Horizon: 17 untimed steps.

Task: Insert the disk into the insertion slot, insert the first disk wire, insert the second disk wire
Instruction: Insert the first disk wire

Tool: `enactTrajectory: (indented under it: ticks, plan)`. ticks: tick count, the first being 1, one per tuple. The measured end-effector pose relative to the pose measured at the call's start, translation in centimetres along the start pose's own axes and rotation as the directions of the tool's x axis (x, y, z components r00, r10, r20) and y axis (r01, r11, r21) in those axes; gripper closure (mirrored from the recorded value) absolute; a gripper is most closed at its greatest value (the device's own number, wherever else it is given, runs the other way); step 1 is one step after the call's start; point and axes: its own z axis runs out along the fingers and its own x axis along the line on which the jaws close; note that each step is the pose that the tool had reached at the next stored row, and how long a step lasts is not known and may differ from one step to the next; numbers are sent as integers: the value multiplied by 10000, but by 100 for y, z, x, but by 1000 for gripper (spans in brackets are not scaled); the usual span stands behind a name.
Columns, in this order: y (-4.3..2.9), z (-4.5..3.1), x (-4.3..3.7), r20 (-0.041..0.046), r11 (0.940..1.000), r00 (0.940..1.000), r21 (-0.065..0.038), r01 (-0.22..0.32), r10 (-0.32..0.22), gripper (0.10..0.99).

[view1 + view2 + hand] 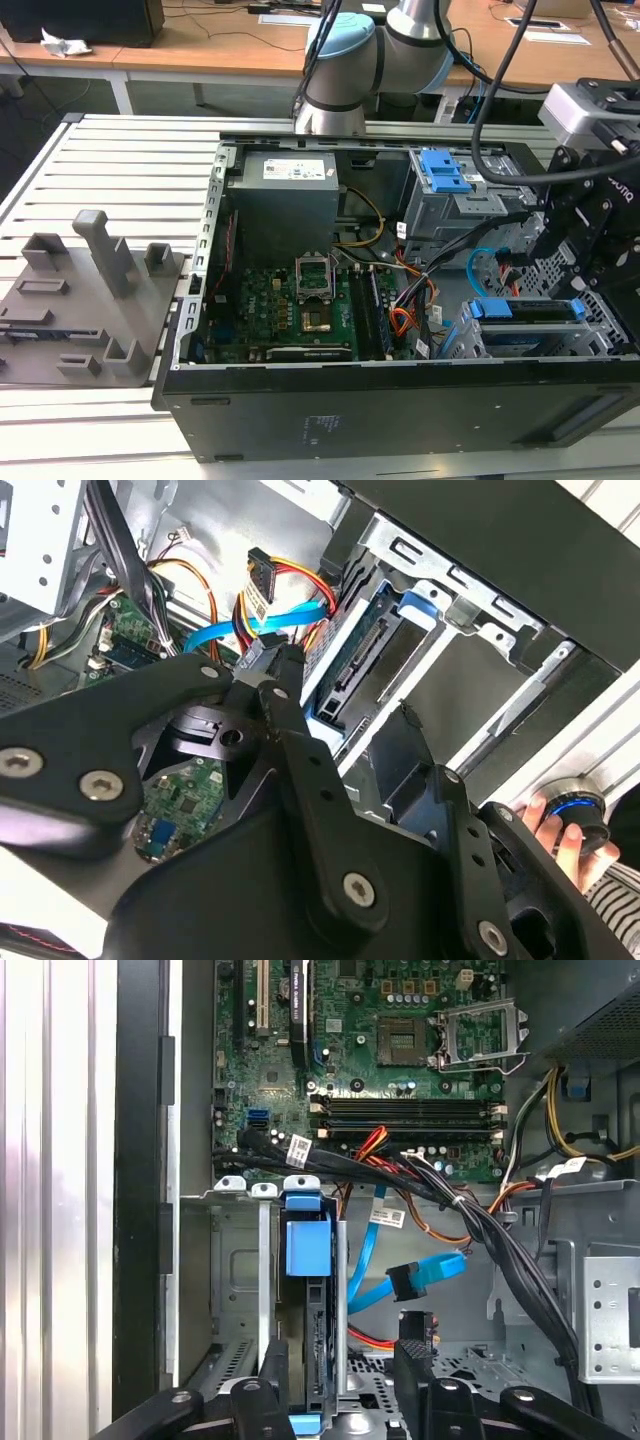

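First wrist view, tool: we see the tool (345, 1352) spread wide and gripping nothing, one finger on each side of the disk's edge.
First wrist view, disk: the disk (308, 1248) stands on edge in the insertion slot (238, 1270), its blue bracket facing the camera.
First wrist view, wires: the second disk wire (432, 1271) hangs loose beside the bay, its plug unseated. The first disk wire (368, 1338) lies close by, near one finger.
Second wrist view, tool: its black fingers (300, 740) crowd the foreground, and both wires end free just beyond them.
Second wrist view, edge: a person's hand (555, 830) rests by a blue-lit knob (575, 810).
Exterior view, scene: we find the arm (360, 60) bent over the open computer case (400, 400) on the slatted desk (110, 160), motherboard (290, 300) exposed.
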Motion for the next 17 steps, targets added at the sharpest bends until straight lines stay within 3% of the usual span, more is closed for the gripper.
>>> enactTrajectory:
  ticks: [4,7,17]
  plan:
    - [12,4,-1,-11,9998,9998,1,219,-219,545]
    - [14,5,-1,-49,9945,9945,0,1047,-1046,545]
    - [15,6,-1,-51,9939,9938,1,1107,-1107,545]
